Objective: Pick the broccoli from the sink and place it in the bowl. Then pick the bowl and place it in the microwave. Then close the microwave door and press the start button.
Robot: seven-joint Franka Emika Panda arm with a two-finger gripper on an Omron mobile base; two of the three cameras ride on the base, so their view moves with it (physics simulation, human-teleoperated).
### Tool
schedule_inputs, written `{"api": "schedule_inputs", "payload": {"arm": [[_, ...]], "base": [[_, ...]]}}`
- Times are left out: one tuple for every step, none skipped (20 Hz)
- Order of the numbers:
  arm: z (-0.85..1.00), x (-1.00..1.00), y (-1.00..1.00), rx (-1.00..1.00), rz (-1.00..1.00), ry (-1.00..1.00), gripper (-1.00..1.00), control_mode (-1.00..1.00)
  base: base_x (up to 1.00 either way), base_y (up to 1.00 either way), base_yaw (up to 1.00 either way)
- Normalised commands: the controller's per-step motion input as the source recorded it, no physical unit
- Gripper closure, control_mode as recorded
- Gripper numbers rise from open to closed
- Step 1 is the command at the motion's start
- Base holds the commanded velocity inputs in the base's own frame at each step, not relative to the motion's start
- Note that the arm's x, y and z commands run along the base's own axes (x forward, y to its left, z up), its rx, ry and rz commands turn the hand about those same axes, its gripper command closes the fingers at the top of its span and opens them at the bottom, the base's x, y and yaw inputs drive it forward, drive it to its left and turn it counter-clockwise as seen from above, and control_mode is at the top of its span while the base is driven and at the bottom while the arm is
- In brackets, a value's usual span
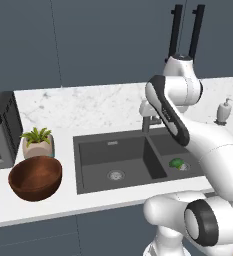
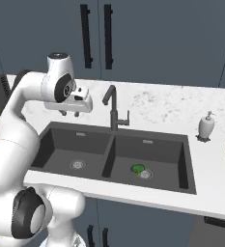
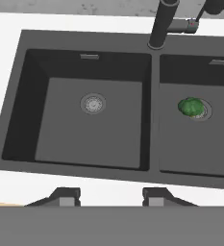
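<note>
A: Where do we see the broccoli (image 3: 191,106)?

B: Right of centre in the hand view, in the right basin of the sink (image 3: 22,96), resting against the round drain (image 3: 203,109). In the left base view it is a green speck at centre right.

A: And our gripper (image 3: 110,194)?

B: At the bottom of the hand view, fingers spread apart, holding nothing, above the sink's near rim.

A: The bowl (image 1: 36,177)?

B: Lower left of the left base view, on the counter (image 1: 88,107), just below the potted plant (image 1: 37,141).
</note>
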Motion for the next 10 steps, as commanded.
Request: {"api": "schedule_inputs", "payload": {"arm": [[0.00, -0.02, 0.00, 0.00, 0.00, 0.00, -1.00, -1.00], [-0.10, 0.00, 0.00, -0.03, 0.00, 0.00, -1.00, -1.00], [-0.05, -0.09, -0.56, 0.11, -0.05, -0.05, -1.00, -1.00], [-0.10, -0.09, -0.58, 0.09, -0.05, -0.04, -1.00, -1.00], [-0.25, -0.07, -0.66, 0.05, -0.09, 0.00, -1.00, -1.00], [-0.28, 0.00, -0.81, 0.13, -0.12, 0.00, -1.00, -1.00], [-0.44, 0.00, -0.84, 0.12, -0.15, 0.00, -1.00, -1.00], [-0.31, 0.08, -0.87, 0.15, -0.15, 0.00, -1.00, -1.00], [-0.31, 0.16, -1.00, 0.20, -0.08, 0.00, -1.00, -1.00], [-0.49, 0.06, -1.00, 0.26, -0.02, 0.00, -1.00, -1.00]], "base": [[0.00, 0.00, 0.00], [0.00, 0.00, 0.00], [0.00, 0.00, 0.00], [0.00, 0.00, 0.00], [0.00, 0.00, 0.00], [0.00, 0.00, 0.00], [0.00, 0.00, 0.00], [0.00, 0.00, 0.00], [0.00, 0.00, 0.00], [0.00, 0.00, 0.00]]}}
